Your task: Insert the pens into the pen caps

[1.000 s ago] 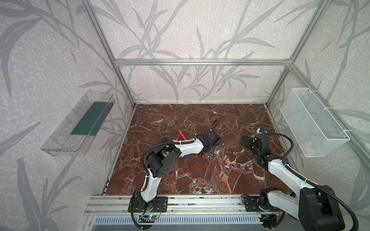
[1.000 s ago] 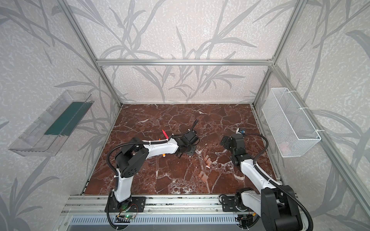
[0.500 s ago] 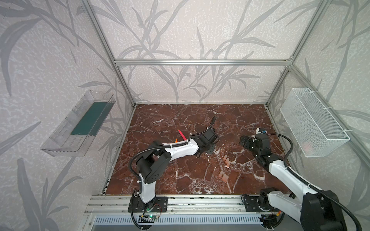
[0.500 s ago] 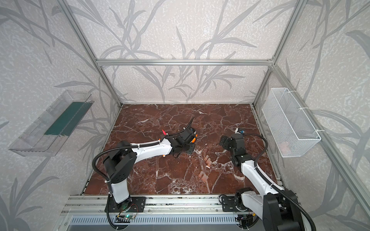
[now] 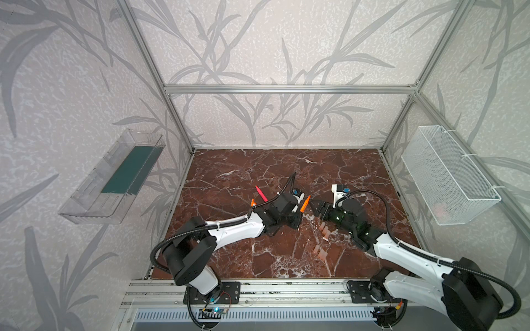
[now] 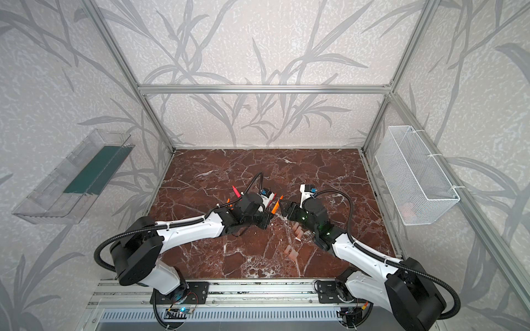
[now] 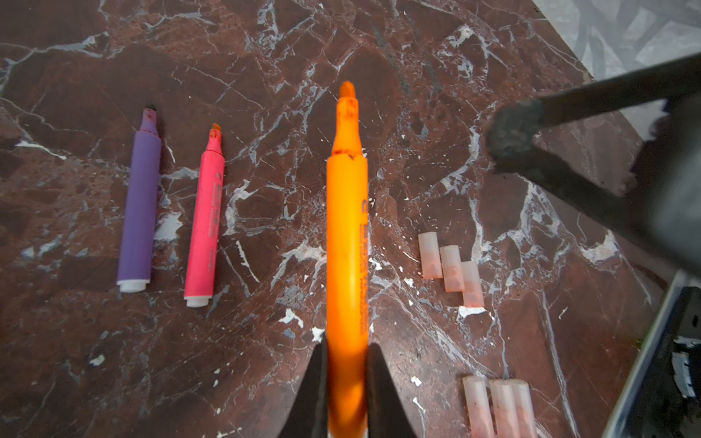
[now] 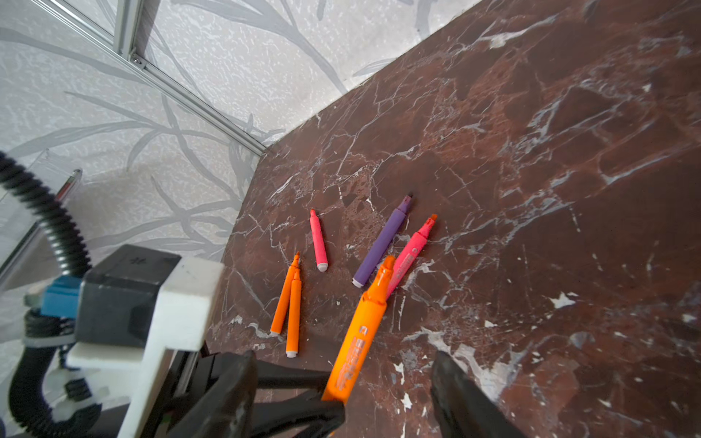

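Orange pen (image 5: 305, 204) just beside right gripper (image 5: 316, 208), well off table (image 5: 258, 166) edges.

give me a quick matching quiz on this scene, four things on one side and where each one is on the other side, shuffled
Things
1. raised orange pen
2. purple pen
3. pen caps
4. white wire basket

Places
a. hangs at the side wall
b. clamped in the left tool
c. lies on the table beside a pink pen
d. lie in small clusters on the table

Pairs: 1-b, 2-c, 3-d, 4-a
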{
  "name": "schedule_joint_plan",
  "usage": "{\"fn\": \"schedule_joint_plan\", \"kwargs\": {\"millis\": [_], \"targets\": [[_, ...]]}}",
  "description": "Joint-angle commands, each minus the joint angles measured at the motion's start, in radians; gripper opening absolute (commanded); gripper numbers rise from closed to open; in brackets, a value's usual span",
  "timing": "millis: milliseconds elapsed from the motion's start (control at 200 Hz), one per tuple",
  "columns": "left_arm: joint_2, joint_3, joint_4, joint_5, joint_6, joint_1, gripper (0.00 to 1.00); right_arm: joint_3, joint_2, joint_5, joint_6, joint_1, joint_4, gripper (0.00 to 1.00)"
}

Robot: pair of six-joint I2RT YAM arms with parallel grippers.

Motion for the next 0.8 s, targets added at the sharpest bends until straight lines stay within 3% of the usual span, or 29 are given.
{"fn": "schedule_joint_plan", "kwargs": {"millis": [0, 210, 410, 655, 795], "targets": [[-0.055, -0.030, 0.093, 0.057, 0.006, -0.001, 0.00, -0.004, 0.040, 0.011, 0.055, 0.008, 0.098, 0.68], [-0.074, -0.043, 0.108, 0.085, 0.004, -0.001, 0.00, 0.011, 0.084, 0.013, 0.064, 0.034, 0.126, 0.65], [-0.073, -0.048, 0.118, 0.105, 0.001, -0.001, 0.00, 0.017, 0.090, 0.029, 0.063, 0.042, 0.125, 0.48], [-0.085, -0.050, 0.126, 0.126, 0.003, -0.003, 0.00, 0.023, 0.105, 0.030, 0.066, 0.043, 0.129, 0.40], [-0.095, -0.057, 0.127, 0.129, 0.005, -0.002, 0.00, 0.026, 0.103, 0.025, 0.068, 0.043, 0.130, 0.26]]}}
